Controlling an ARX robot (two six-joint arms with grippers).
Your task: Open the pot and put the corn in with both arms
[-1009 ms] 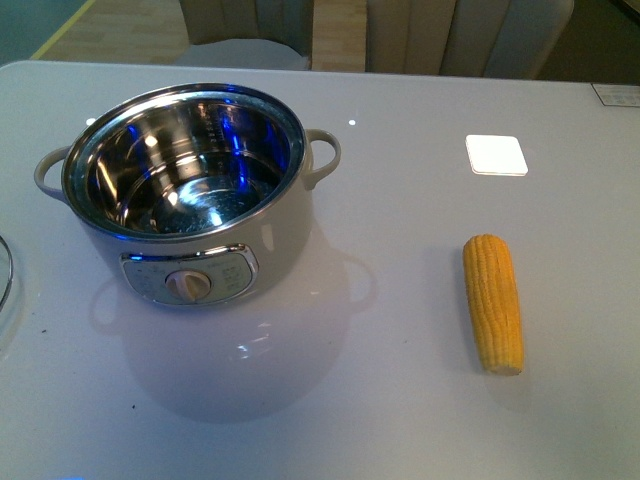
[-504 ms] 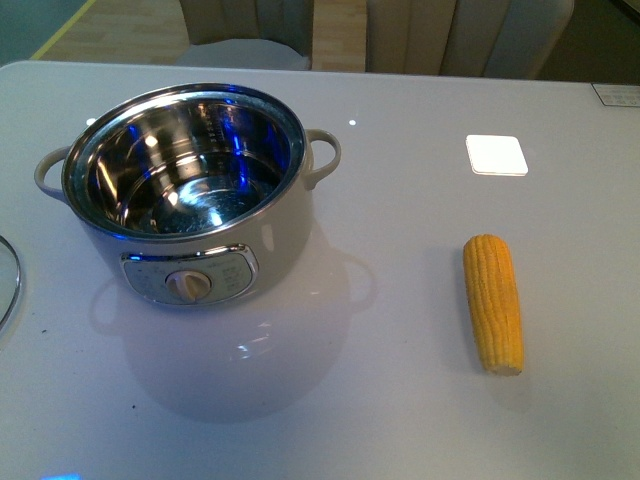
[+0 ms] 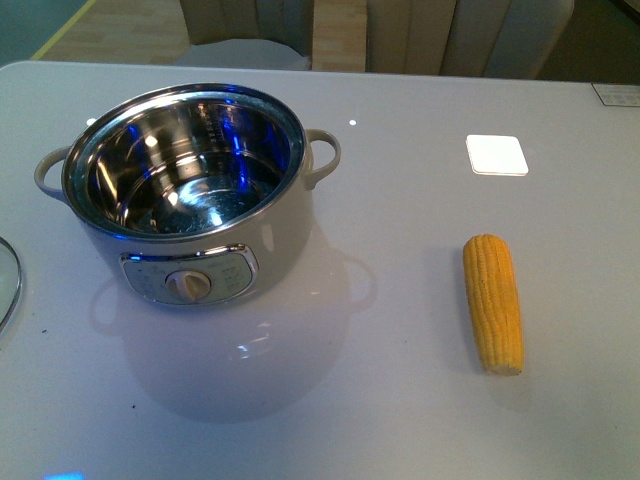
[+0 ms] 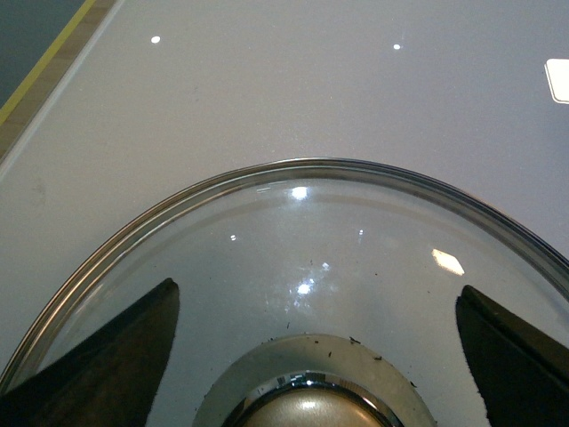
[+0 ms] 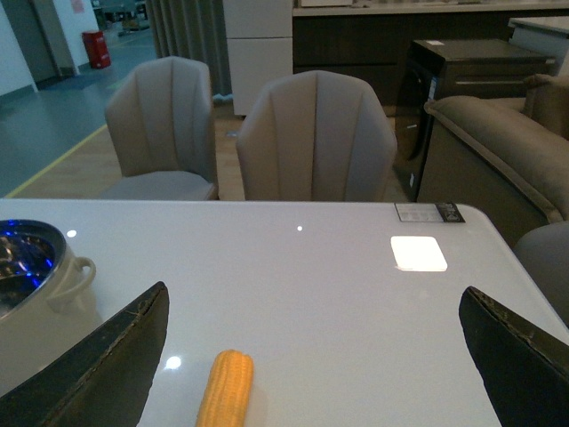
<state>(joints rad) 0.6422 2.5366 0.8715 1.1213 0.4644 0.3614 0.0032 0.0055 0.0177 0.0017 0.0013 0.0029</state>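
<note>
Left gripper (image 4: 316,298) hangs spread wide over the glass lid (image 4: 293,213), which lies on the table (image 3: 400,400) at the near left — gripping nothing. Right gripper (image 5: 313,298) is also parted and empty, the corn (image 3: 493,302) lying ahead of it, well apart from the uncovered pot (image 3: 185,190) further back on the left

No lettering can be read anywhere in the scene. A small label (image 5: 429,213) at the far corner of the table (image 3: 400,400) carries print too fine to make out. Markings on the pot (image 3: 290,225) and its front panel (image 3: 232,272) are blurred.
</note>
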